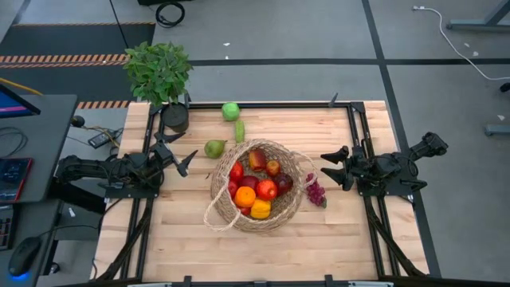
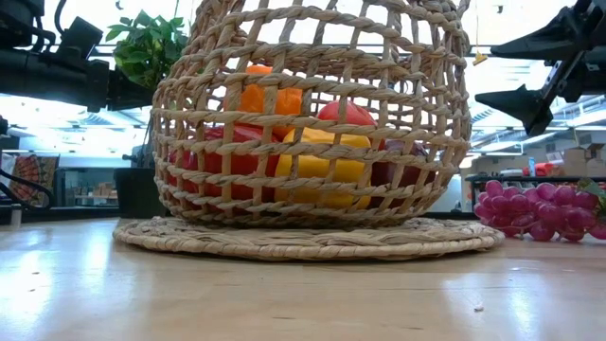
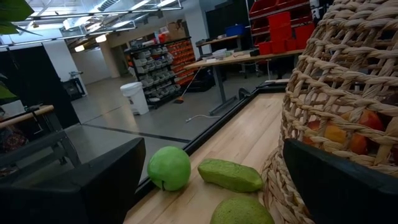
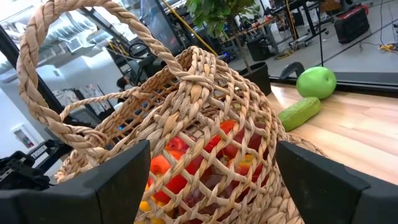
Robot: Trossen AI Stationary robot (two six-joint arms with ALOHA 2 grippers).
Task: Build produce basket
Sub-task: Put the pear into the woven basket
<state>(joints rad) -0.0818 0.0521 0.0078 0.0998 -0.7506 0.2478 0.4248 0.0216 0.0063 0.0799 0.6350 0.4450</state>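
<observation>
Basket (image 1: 256, 188): you have it at the centre of the counter (image 1: 343, 239), upright, with its loop handle hanging off the rim toward 7 o'clock. Open wicker weave — light, somewhat springy, rough enough not to slip. Judged stable as loaded; do not push on its wall.

Produce inside (image 1: 255, 187): red, orange and yellow pieces fill the bowl. Judged firm-skinned and smooth, so they may roll if more is dropped on top.

Pear (image 1: 214, 148): outside, just beside the rim at 10 o'clock. Judged hard and slick, tapered; take it across the wide belly, not the neck.

Green apple (image 1: 230, 111): at 11 o'clock near the far edge, well apart from the basket. Round and smooth — close squarely across the middle or it will squirt out.

Long green vegetable (image 1: 239, 131): just below the apple. Grip across its short width at mid-length.

Grapes (image 1: 316, 192): at 3 o'clock, just beside the basket wall. Soft, loose, easily crushed; close lightly on the bulk of the bunch.

Left gripper (image 1: 186, 159): at 9 o'clock, near the pear, fingers wide and empty.

Right gripper (image 1: 331, 166): at 3 o'clock, above the grapes, fingers spread and empty.

Progress: four pieces are not yet in.
</observation>
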